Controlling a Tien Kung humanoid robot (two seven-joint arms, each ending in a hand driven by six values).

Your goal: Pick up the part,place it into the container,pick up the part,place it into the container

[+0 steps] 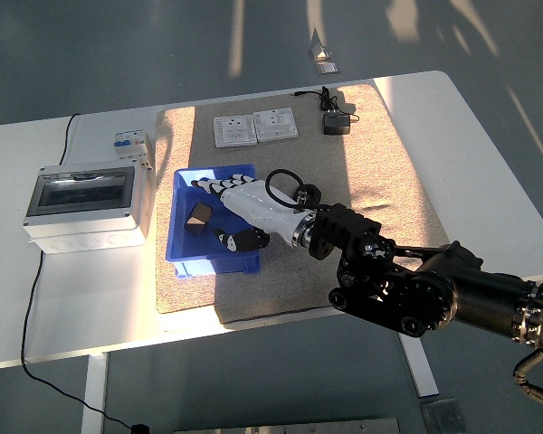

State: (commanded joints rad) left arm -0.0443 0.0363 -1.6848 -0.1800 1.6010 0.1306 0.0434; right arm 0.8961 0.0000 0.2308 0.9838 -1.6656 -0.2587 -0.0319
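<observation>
A blue container sits on the left part of the brown mat. A small dark part with a pale face lies inside it. My right hand, white with dark fingertips, reaches in from the lower right and hovers over the container. Its fingers are stretched out along the far side and its thumb is on the near side. The part lies between them, apart from both. The left arm is out of view.
Two white socket plates and a black adapter lie at the mat's far edge. A grey distribution box and a small circuit breaker stand left of the mat. A black cable runs off the table's left front.
</observation>
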